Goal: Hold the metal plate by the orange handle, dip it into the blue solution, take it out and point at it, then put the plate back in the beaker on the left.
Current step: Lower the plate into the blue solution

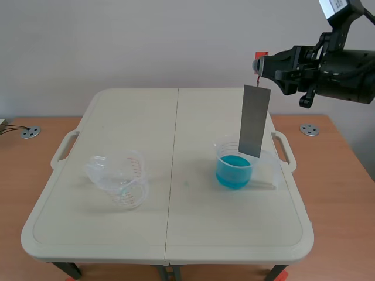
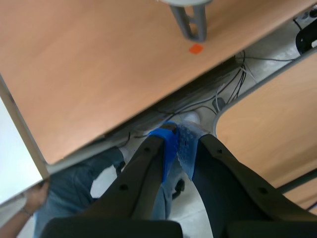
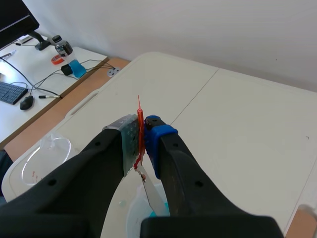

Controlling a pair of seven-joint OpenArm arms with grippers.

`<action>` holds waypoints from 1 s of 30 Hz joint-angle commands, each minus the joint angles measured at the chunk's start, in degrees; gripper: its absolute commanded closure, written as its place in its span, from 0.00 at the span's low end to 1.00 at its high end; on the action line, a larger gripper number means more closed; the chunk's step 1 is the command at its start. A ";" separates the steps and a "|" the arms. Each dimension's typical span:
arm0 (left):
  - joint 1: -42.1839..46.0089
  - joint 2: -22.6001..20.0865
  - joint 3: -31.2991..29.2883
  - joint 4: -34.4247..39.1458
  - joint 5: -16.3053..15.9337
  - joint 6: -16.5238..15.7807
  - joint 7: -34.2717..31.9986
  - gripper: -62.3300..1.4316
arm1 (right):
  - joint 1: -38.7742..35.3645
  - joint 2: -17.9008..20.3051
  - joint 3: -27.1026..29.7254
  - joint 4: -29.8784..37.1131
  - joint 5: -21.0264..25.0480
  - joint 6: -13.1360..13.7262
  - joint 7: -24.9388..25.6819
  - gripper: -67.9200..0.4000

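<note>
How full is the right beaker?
Partly full: blue solution fills the beaker's lower part, leaving clear wall above.

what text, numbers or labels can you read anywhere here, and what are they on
Nothing here reads clearly.
Red graduation marks on the empty beaker: too small to read.
Dark print on the white tag in the scene view's top corner: blurred.
Label on the small bottle in the right wrist view: too small to read.
No print shows on the metal plate.
</note>
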 commanded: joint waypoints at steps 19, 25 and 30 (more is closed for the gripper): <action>-4.24 8.20 6.21 -7.78 9.05 -5.86 -2.03 0.95 | 1.46 -3.08 -3.04 -3.28 -5.38 0.66 8.22 0.97; -4.87 8.33 6.23 -8.04 9.03 -6.43 -1.66 0.95 | 1.46 -4.15 -3.26 -3.28 -5.35 0.66 8.87 0.97; -5.03 8.33 6.23 -8.09 9.03 -7.15 -1.66 0.95 | 1.44 -4.46 -3.28 -3.28 -5.31 0.66 11.85 0.97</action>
